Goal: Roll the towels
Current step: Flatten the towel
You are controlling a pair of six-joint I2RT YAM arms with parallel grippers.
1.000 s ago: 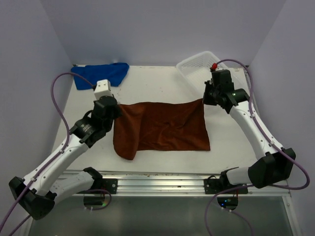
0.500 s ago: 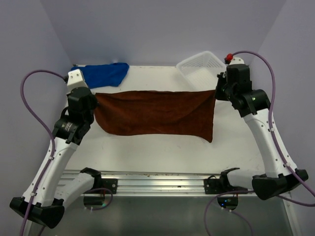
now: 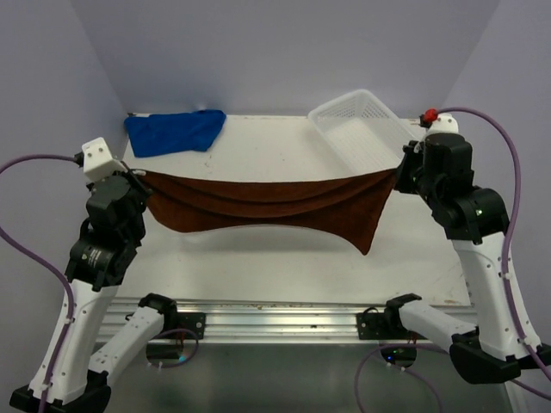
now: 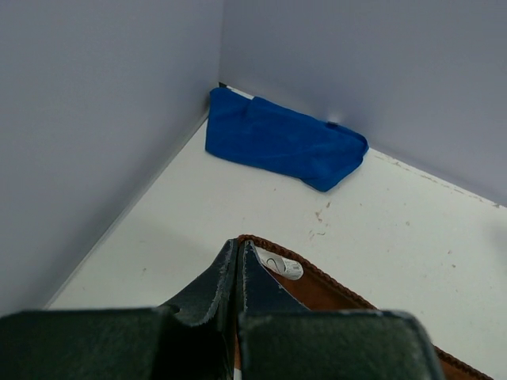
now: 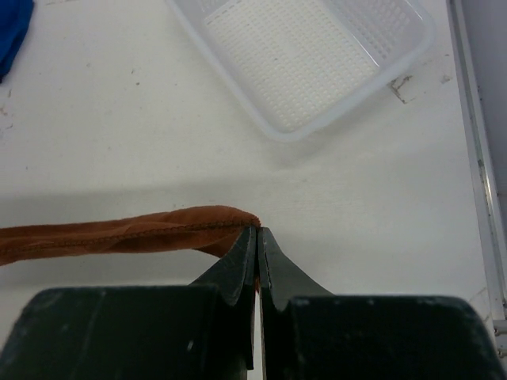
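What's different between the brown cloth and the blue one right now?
The brown towel hangs stretched and sagging between the left gripper and the right gripper, each shut on a corner; the blue towel lies bunched at the far left corner of the table, with nothing touching it. Spread out, the brown towel spans far wider than the blue heap. Both are soft cloth, neither rolled yet.

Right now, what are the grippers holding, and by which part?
Both hold the brown towel. The left gripper is shut on its left corner and the right gripper on its right corner; the cloth sags between them.
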